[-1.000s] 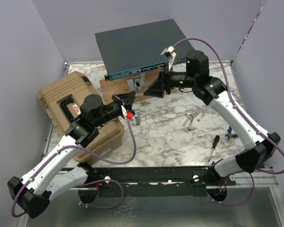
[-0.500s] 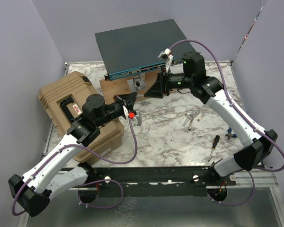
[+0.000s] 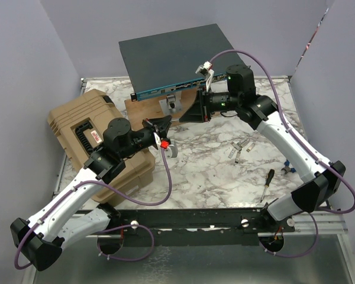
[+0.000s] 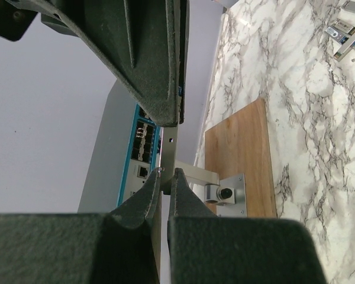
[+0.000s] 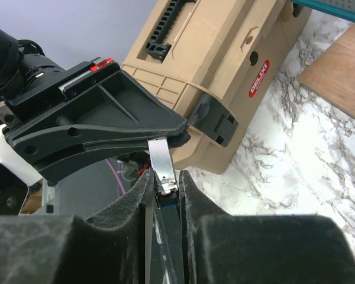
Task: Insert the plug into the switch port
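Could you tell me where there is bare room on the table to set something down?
The white marble table is bare between the purple cable, the small silver modules and the black-handled screwdriver. Crowded at the back, around the dark grey metal switch and the wooden board.

Tan ribbed case (image 3: 86, 124) at the left of a marble table (image 3: 213, 174). Near it, a wooden board (image 3: 143, 109) bearing a metal bracket (image 3: 173, 105). At right, a screwdriver (image 3: 267, 183) and small parts (image 3: 239, 148), possibly metal.
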